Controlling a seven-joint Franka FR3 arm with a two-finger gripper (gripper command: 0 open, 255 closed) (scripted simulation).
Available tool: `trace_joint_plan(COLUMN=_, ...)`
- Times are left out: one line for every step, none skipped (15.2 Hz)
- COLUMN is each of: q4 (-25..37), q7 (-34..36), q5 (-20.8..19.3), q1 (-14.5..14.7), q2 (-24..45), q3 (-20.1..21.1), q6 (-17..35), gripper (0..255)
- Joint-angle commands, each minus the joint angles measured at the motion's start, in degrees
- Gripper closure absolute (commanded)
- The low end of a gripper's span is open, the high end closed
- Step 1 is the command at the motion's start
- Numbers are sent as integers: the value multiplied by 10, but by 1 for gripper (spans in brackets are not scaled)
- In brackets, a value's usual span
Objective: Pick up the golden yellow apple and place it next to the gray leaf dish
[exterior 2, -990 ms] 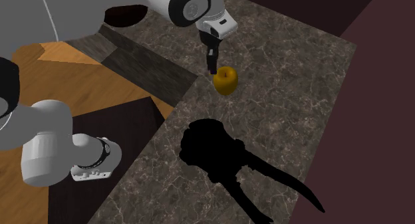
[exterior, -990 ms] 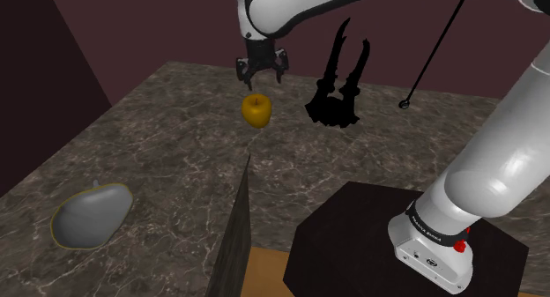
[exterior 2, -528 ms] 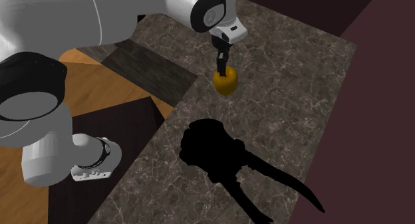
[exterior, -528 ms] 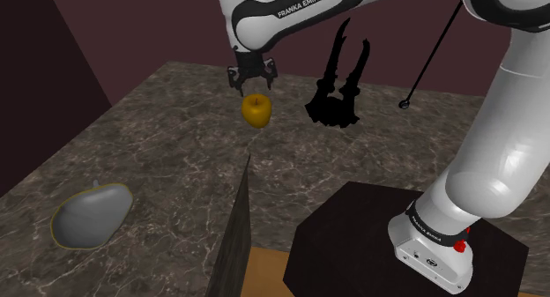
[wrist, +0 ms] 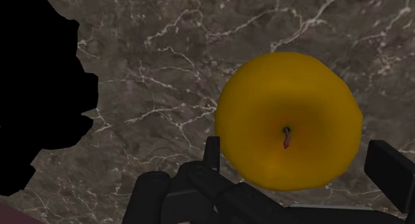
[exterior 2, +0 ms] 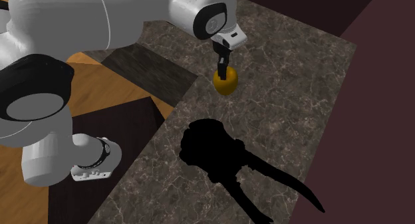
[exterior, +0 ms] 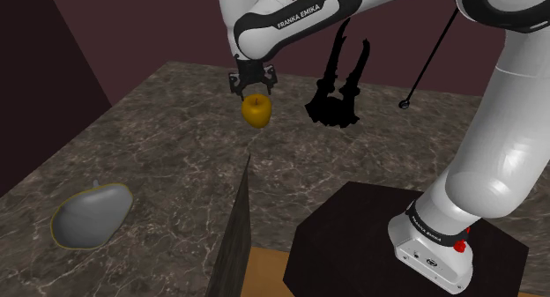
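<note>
A golden yellow apple [exterior: 256, 112] [exterior 2: 225, 84] sits upright on the dark marbled counter [exterior: 167, 145], stem hollow upward. My gripper [exterior: 252, 85] [exterior 2: 224, 63] hangs straight down over it, low on its top. In the wrist view the apple [wrist: 286, 116] lies between the two black fingers [wrist: 211, 155], which stand wide apart on either side of it; the gripper [wrist: 300, 164] is open and does not clasp the fruit. The gray leaf dish [exterior: 89, 213], yellow-rimmed, lies far off near the counter's front corner, at the shoulder view's lower left.
A pure black claw-like shape [exterior: 336, 100] [exterior 2: 216, 151] [wrist: 36, 90] rests on the counter close beside the apple. A thin dark upright panel [exterior: 236, 238] rises at the counter's front edge. My stand [exterior: 379, 238] is at the lower right. Dark maroon walls border the counter.
The gripper has come down from above the apple until its fingers sit around the top of it. The apple and the dish have not moved.
</note>
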Motion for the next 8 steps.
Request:
trace_joint_plan(q4=0, q7=0, q5=0, q1=0, q2=0, q3=0, q6=0, gripper=0)
trace_joint_plan(q4=0, q7=0, q5=0, q1=0, q2=0, q3=0, q6=0, gripper=0)
trace_joint_plan(q4=0, q7=0, q5=0, q1=0, q2=0, q3=0, q6=0, gripper=0)
trace_joint_plan(q4=0, q7=0, q5=0, q1=0, q2=0, q3=0, q6=0, gripper=255)
trace_joint_plan(q4=0, q7=0, q5=0, q1=0, q2=0, q3=0, q6=0, gripper=255)
trace_joint_plan(q4=0, q7=0, q5=0, q1=0, q2=0, q3=0, q6=0, gripper=255)
trace_joint_plan(q4=0, q7=0, q5=0, q1=0, q2=0, q3=0, q6=0, gripper=255)
trace_joint_plan(q4=0, q7=0, q5=0, q1=0, q2=0, q3=0, q6=0, gripper=255)
